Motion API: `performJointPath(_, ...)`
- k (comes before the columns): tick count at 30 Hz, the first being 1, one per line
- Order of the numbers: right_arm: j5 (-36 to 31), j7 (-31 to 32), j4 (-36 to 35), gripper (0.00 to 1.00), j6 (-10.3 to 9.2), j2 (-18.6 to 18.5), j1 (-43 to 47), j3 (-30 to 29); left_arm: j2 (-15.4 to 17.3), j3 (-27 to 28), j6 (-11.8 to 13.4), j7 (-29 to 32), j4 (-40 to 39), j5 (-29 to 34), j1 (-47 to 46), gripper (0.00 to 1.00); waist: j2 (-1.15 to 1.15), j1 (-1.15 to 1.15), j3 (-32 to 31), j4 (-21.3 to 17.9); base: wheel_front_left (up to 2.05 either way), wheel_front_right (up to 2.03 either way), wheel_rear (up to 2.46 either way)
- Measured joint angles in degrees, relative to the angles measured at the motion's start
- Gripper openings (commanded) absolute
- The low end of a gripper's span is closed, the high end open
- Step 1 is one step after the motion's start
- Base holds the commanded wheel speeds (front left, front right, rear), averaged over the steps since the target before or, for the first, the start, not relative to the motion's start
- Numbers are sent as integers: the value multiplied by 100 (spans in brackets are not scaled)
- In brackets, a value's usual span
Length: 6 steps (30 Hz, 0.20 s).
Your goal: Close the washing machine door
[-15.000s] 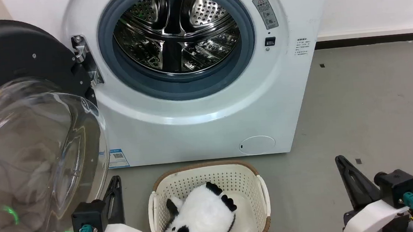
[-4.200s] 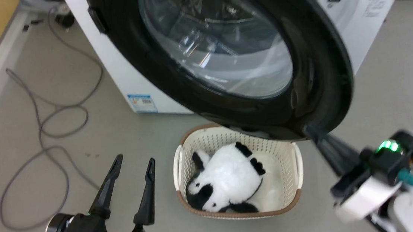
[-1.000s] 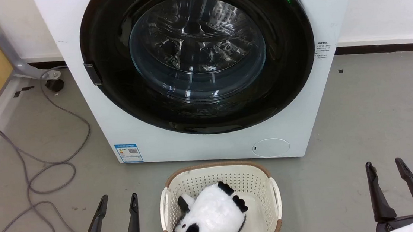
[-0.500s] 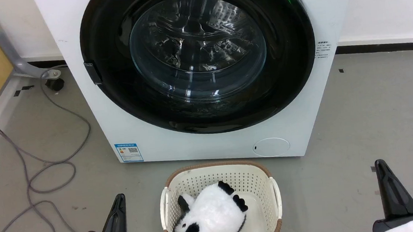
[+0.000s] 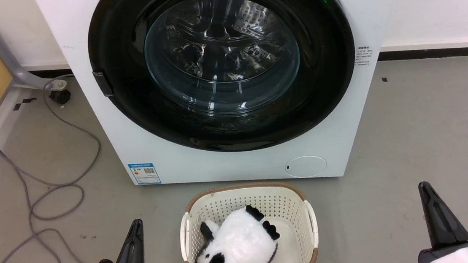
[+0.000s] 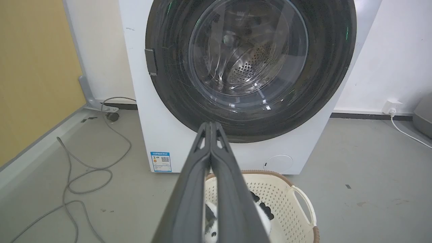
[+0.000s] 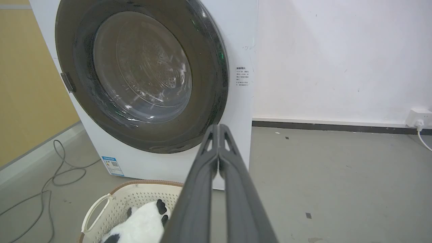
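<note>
The washing machine door (image 5: 330, 68) (image 6: 334, 57) (image 7: 212, 81), black-rimmed with a clear glass bowl, lies flat against the front of the white washing machine (image 5: 237, 165) (image 6: 145, 111) (image 7: 243, 40). The steel drum shows dimly through the glass. My left gripper (image 5: 137, 223) (image 6: 210, 124) hangs low at the left, shut with nothing in it, well short of the machine. At the lower right my right gripper (image 5: 422, 186) (image 7: 218, 127) is shut too and holds nothing.
A cream perforated basket (image 5: 246, 198) (image 6: 297, 199) (image 7: 101, 206) with a panda plush (image 5: 239, 245) stands on the floor between my grippers, just before the machine. A grey cable (image 5: 53, 194) loops on the floor at the left. Open grey floor lies to the right.
Both grippers were open a second ago and have shut. Over the longer span the door swung from wide open at the left to flat against the machine.
</note>
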Motion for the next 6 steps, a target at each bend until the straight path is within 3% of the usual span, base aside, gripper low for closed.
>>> performJointPath(6, -38, 92, -11, 0, 0, 0, -6, 37, -1, -3, 26, 92, -22, 44, -12, 0, 0, 0, 1, -17, 0, 0, 0)
